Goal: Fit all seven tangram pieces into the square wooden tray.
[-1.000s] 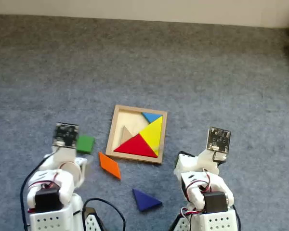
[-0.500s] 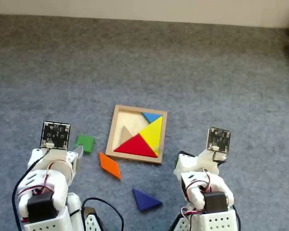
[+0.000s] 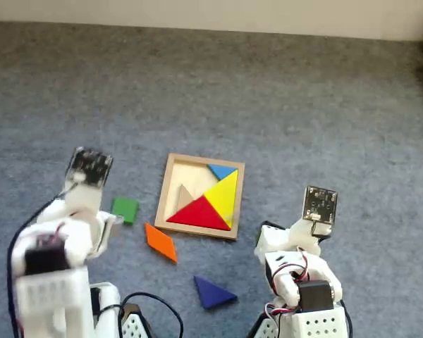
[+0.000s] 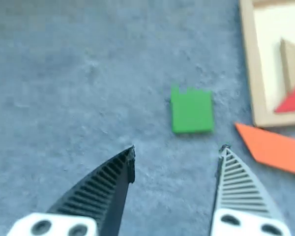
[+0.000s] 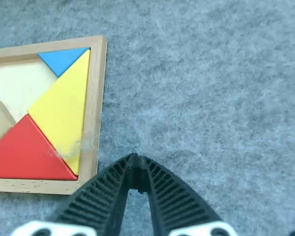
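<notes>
The square wooden tray (image 3: 168, 184) lies mid-carpet and holds a red triangle (image 3: 197, 211), a yellow triangle (image 3: 224, 196), a small blue triangle (image 3: 221, 171) and a plain wooden triangle (image 3: 182, 196). Loose on the carpet are a green square (image 3: 125, 209), an orange parallelogram (image 3: 160, 241) and a dark blue triangle (image 3: 213, 291). My left gripper (image 4: 177, 157) is open just short of the green square (image 4: 191, 110), with the orange parallelogram (image 4: 278, 149) beside one finger. My right gripper (image 5: 134, 174) is shut on nothing, over bare carpet near the tray's (image 5: 99, 93) edge.
Grey-blue carpet (image 3: 268, 105) covers the whole work area. A pale wall strip (image 3: 197, 14) runs along the far side. Both arm bases (image 3: 303, 303) stand at the near edge.
My left arm has swung outward and lifted, uncovering the green square it stood beside. The right arm and all pieces have stayed put.
</notes>
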{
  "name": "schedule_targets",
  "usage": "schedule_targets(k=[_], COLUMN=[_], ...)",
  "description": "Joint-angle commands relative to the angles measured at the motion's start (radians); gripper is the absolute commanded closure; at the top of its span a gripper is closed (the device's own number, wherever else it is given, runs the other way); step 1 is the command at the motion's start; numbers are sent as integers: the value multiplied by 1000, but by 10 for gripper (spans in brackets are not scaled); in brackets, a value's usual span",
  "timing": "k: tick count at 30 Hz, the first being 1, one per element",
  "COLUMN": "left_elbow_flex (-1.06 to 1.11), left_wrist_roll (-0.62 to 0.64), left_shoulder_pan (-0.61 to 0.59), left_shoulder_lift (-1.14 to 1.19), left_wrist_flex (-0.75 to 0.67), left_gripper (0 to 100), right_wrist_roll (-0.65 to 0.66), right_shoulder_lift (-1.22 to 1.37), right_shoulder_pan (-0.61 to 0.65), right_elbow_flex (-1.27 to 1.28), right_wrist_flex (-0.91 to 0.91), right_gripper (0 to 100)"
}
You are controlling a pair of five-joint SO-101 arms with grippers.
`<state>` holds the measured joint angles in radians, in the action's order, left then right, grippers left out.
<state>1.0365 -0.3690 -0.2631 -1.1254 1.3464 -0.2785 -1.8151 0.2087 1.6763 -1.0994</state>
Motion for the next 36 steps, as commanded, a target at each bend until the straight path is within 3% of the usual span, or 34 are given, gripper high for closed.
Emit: schedule_targets(k=[1,5,24,33,36], left_elbow_flex=[-84,-82,-88,-153,-153], left_wrist_roll=[-6,46,64,64,64], left_shoulder_pan=[50,45,47,65,68], left_shoulder_lift=[226,361,800,905,911], left_wrist_flex=[-31,-124,-508,-493,-494], left_gripper=[722,653,716,716,767], right_wrist_roll=[12,12,12,12,11], right_shoulder_lift=[-16,-16,-16,-16,-16], right_shoulder_pan=[-15,-15,-15,-15,-15], right_elbow_flex=[137,137,137,137,137], right_wrist_flex=[-1,-1,-1,-1,-1], right_gripper=[994,994,994,994,994])
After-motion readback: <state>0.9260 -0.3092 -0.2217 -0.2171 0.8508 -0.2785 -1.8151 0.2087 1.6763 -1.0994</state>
